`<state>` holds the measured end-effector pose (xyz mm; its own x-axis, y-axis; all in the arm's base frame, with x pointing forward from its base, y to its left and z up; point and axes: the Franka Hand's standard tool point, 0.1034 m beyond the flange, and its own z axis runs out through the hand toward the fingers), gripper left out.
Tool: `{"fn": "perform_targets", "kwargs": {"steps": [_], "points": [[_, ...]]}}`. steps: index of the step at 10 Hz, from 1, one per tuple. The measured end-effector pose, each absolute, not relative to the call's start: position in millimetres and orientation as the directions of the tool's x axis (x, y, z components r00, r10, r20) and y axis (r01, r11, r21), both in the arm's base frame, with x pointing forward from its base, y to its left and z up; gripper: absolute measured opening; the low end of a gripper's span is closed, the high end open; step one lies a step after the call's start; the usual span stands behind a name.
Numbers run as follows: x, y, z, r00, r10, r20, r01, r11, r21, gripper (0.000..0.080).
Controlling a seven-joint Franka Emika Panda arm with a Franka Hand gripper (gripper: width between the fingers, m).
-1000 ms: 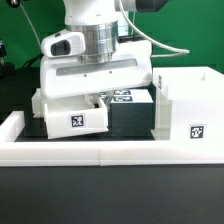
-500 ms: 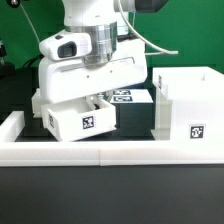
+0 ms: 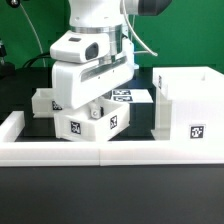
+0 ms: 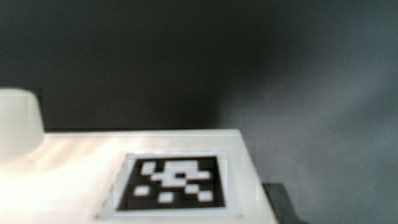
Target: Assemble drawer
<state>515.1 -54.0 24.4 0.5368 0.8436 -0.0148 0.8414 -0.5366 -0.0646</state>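
Ext. view: claw [image 3: 96, 108] closed on turned small tray [image 3: 88, 124], lower centre of frame; box housing [image 3: 190, 110] at right; 2nd tray [image 3: 40, 102] mid-left.

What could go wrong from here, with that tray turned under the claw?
1. The small tray sits turned and low beside the border wall. A corner could catch on the wall.
2. The second tray sits close behind. A swing toward the box housing might knock it.
3. The robot's claw grips the small tray by its wall. The turned tray may slip.
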Motion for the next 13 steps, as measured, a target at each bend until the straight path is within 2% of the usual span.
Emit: {"fn": "perform_targets", "kwargs": {"steps": [6, 10, 13], "points": [[513.8, -62.6, 23.9, 0.241, 0.970, -0.017, 0.968, -0.241, -0.065, 0.0042], [514.7, -66.2, 23.6, -0.075, 0.997, -0.029, 0.995, 0.073, -0.073, 0.0042], [517.9, -58.2, 20.9, -0.057, 0.998, -0.025, 0.996, 0.055, -0.077, 0.0042]]}}
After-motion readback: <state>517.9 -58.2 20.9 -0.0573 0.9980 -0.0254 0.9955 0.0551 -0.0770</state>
